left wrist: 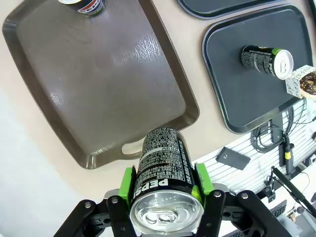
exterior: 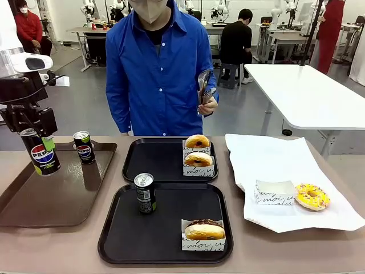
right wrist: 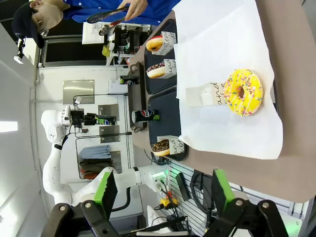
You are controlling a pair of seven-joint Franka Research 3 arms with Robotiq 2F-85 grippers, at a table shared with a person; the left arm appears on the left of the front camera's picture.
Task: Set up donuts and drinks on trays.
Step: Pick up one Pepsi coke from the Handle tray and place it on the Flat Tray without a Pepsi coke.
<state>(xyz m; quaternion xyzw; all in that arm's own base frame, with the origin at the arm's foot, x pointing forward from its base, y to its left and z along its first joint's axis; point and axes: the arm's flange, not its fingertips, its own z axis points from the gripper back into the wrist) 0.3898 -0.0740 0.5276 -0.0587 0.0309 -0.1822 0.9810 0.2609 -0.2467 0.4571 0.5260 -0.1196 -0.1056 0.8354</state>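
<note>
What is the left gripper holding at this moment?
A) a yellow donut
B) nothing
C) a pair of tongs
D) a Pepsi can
D: the left gripper clamps a Pepsi can between its green pads, by the edge of the brown tray.

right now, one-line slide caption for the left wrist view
Left tool gripping a Pepsi can over the brown tray's edge, a second can standing on a black tray
</note>
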